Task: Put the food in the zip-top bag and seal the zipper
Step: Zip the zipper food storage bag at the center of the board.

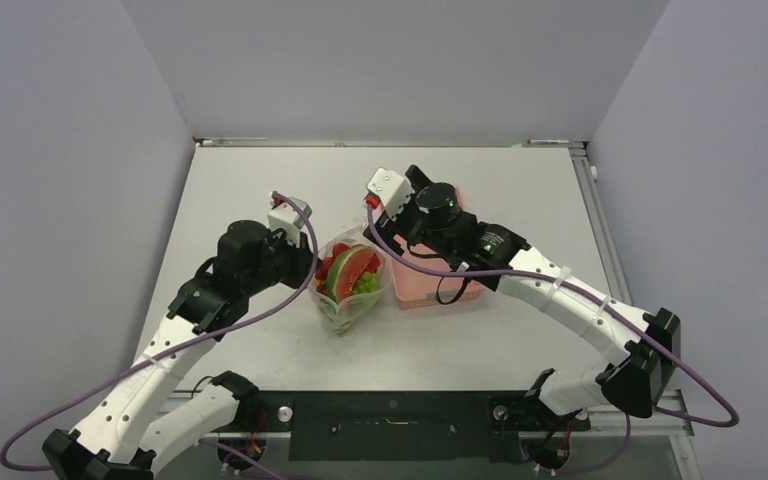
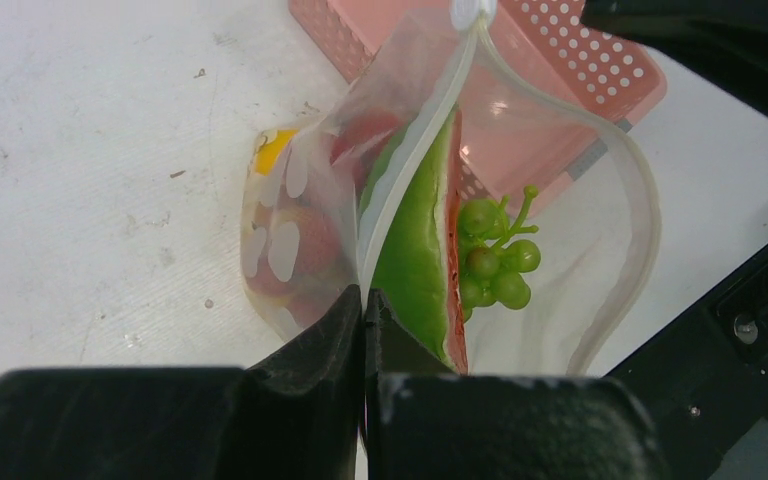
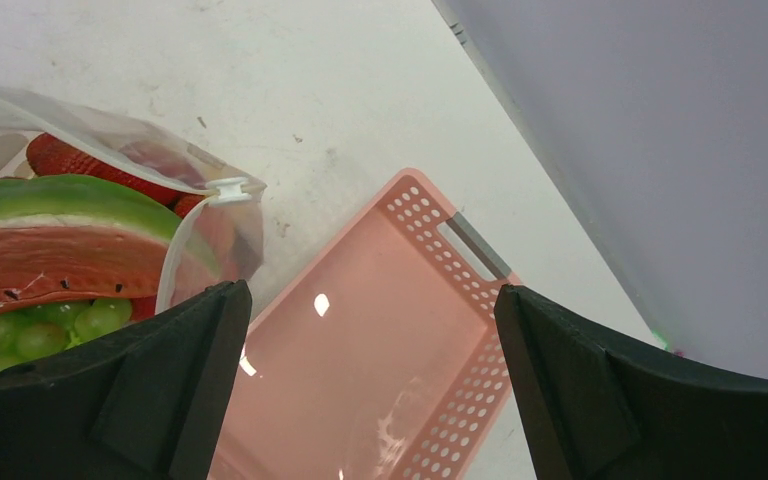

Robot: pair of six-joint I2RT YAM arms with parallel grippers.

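**Zip-top bag held with its mouth open at mid-table**

The left gripper (image 2: 365,318), at 9 o'clock of the bag, is clamped on the near end of the zipper (image 2: 400,190). In the left wrist view the strip runs straight from that pinch toward 12 o'clock and ends at a white slider (image 2: 472,10). The opposite lip bows out toward 3 o'clock, so the mouth gapes. The zip-top bag (image 1: 345,315) sits at the middle of the table (image 1: 520,200). It is clear and crinkly, and it holds a yellow piece (image 2: 272,150), strawberries (image 3: 70,160), a watermelon slice (image 2: 410,260) and green grapes (image 2: 495,262). Just beside it at 3 o'clock lies the pink basket (image 3: 430,205), partly covered from above by the right arm (image 1: 560,285). The right gripper (image 3: 372,293) hangs over the basket with its jaws spread wide, holding nothing.
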